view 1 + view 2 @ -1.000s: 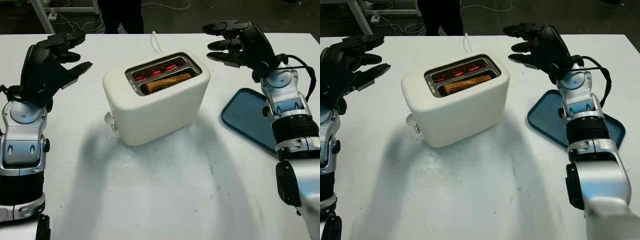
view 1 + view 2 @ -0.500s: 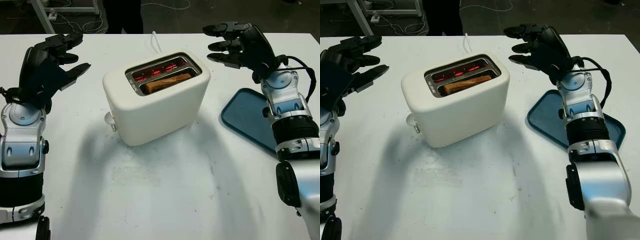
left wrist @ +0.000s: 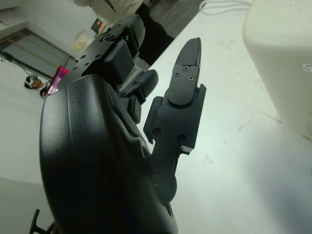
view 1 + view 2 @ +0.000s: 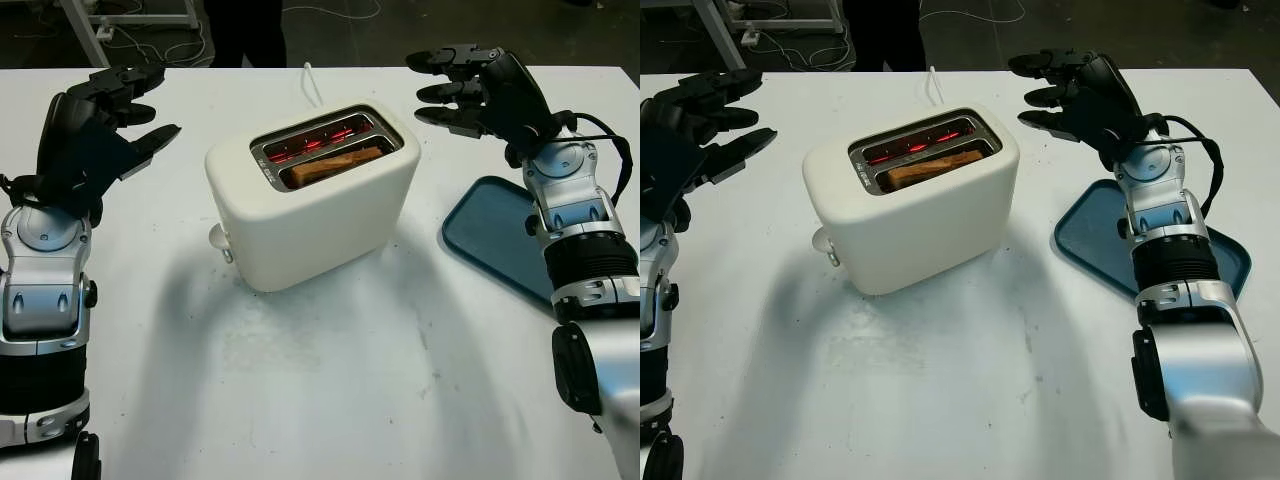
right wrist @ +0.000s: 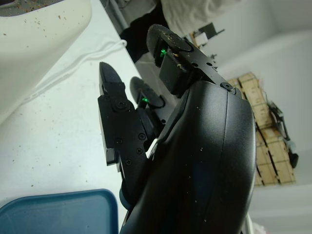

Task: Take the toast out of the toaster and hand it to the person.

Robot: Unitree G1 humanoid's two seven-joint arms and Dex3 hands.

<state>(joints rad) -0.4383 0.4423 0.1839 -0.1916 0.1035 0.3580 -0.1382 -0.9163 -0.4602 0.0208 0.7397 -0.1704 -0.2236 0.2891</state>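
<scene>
A cream two-slot toaster [image 4: 310, 200] stands in the middle of the white table. A brown slice of toast [image 4: 335, 163] sits low in its nearer slot, and the far slot glows red. My left hand [image 4: 125, 110] hovers open above the table to the left of the toaster, well apart from it. My right hand [image 4: 450, 90] is open and raised to the right of the toaster's far end, not touching it. A person [image 4: 240, 30] in dark trousers stands behind the table's far edge.
A blue tray [image 4: 495, 240] lies on the table at the right, under my right forearm. The toaster's white cord [image 4: 310, 85] runs back over the far edge. A lever knob [image 4: 217, 238] sticks out of the toaster's left end.
My left hand has stayed where it was. The toaster, the toast and my right hand stand as before.
</scene>
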